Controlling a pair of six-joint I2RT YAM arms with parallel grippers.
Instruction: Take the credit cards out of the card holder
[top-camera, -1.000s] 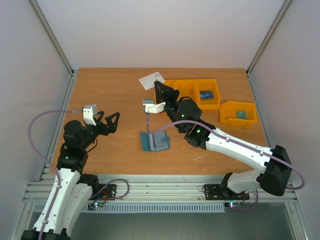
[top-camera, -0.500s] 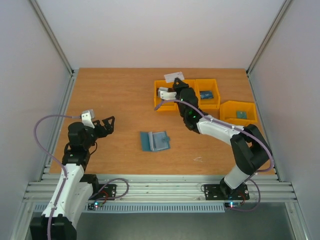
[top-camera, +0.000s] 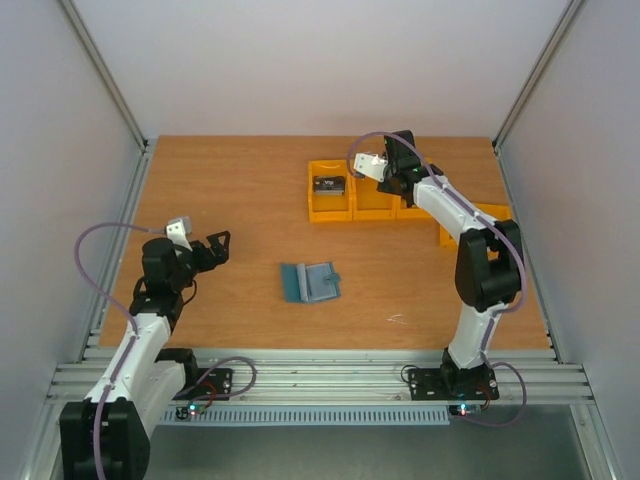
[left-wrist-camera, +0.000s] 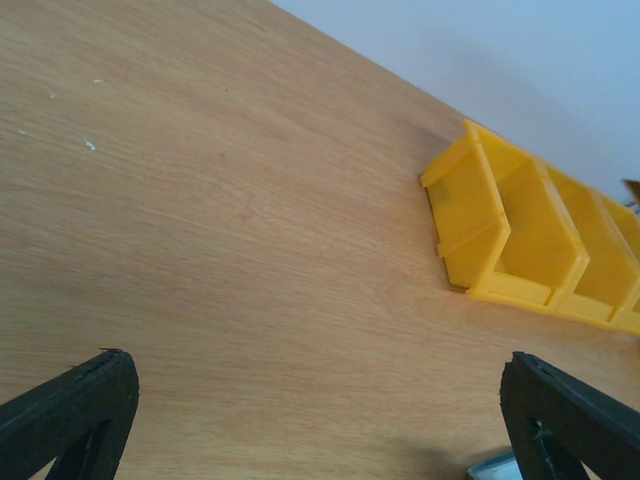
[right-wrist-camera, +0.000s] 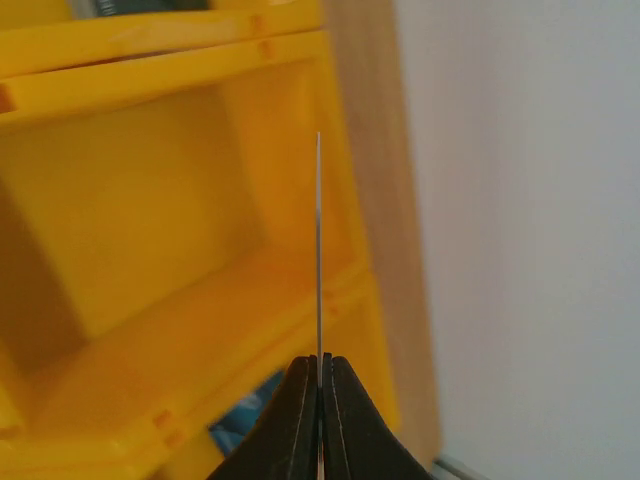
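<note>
Over the last second the right arm has swung to the right. The right gripper (right-wrist-camera: 319, 375) now hangs over the yellow bins (top-camera: 330, 213), its jaws pinched together on a thin card (right-wrist-camera: 319, 250) (seen edge-on, so its face is unreadable). The left gripper (top-camera: 212, 248) waits at the near left with fingers wide apart and empty, well apart from the holder, which lies unfolded mid-table. Since a blue card (right-wrist-camera: 248, 425) already lies in a bin, this one probably only needs dropping, though I cannot tell whether the holder hides another.
</note>
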